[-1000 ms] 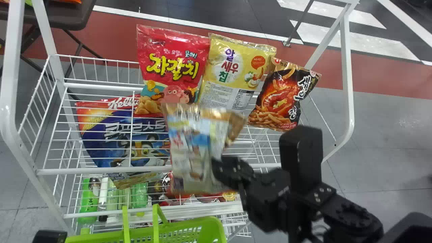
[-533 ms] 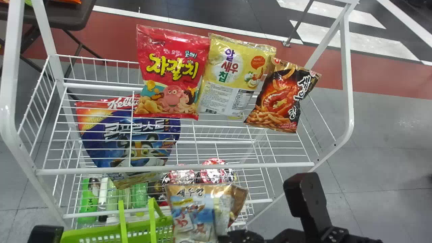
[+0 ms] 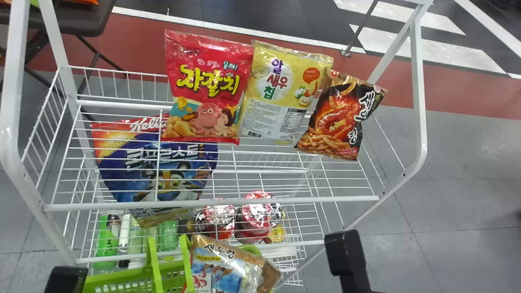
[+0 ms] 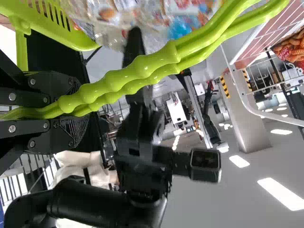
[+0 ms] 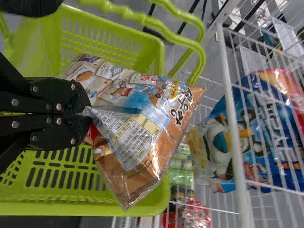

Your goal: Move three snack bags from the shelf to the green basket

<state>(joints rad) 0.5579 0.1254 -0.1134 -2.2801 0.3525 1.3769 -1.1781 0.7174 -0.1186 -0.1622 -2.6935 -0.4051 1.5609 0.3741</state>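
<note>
My right gripper's arm (image 3: 348, 256) stands low at right of centre in the head view. In the right wrist view the right gripper (image 5: 85, 113) is shut on a corner of the brown-and-blue snack bag (image 5: 156, 109), held tilted over the green basket (image 5: 159, 61). That bag (image 3: 222, 264) covers the basket's right part from above. My left gripper's arm (image 3: 67, 280) is at bottom left; in the left wrist view the left gripper (image 4: 76, 107) is shut on the basket handles (image 4: 156, 66). Red (image 3: 207, 81), yellow (image 3: 281, 89) and black-red (image 3: 342, 116) snack bags rest on the shelf.
The white wire shelf rack (image 3: 244, 201) has a rail between the basket and the shelf bags. Below its upper level are a large blue cereal bag (image 3: 163, 162), green bottles (image 3: 108, 240) and red-lidded cups (image 3: 256, 211). White posts rise at both sides.
The brown-and-blue bag has come down from in front of the shelf to above the basket and has tilted. The right arm has drawn back with it; the left arm has shifted slightly.
</note>
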